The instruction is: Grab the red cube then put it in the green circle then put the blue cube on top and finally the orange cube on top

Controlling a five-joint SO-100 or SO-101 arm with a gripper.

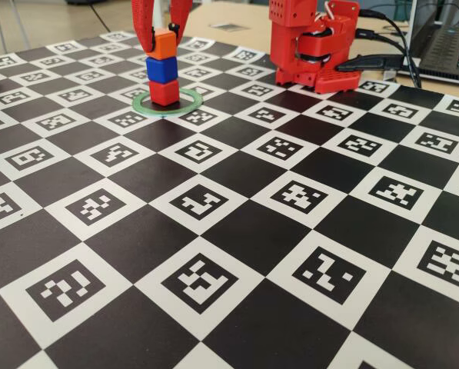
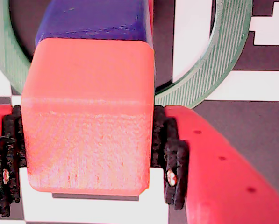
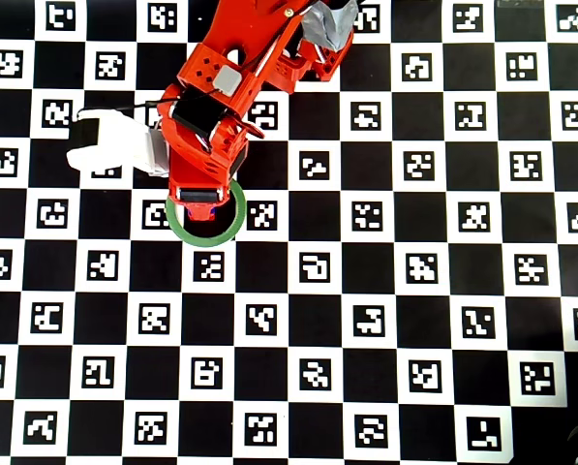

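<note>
In the fixed view a stack stands inside the green circle (image 1: pixel 189 98): the red cube (image 1: pixel 164 92) at the bottom, the blue cube (image 1: pixel 161 69) on it, the orange cube (image 1: pixel 164 44) on top. My red gripper (image 1: pixel 162 40) comes down from above, one finger on each side of the orange cube. The wrist view shows the black pads (image 2: pixel 172 154) pressed against both sides of the orange cube (image 2: pixel 88 116); the blue cube (image 2: pixel 97 18) and green circle (image 2: pixel 214 70) lie beyond it, and the red cube is hidden. From overhead the arm covers the stack over the green circle (image 3: pixel 232 225).
The arm's red base (image 1: pixel 310 46) stands to the right of the stack in the fixed view. A laptop (image 1: pixel 444 38) and dark cables (image 1: pixel 383 58) sit at the far right. A white part (image 3: pixel 100 145) juts out left of the arm in the overhead view. The checkered marker board (image 1: pixel 229 231) covers the table.
</note>
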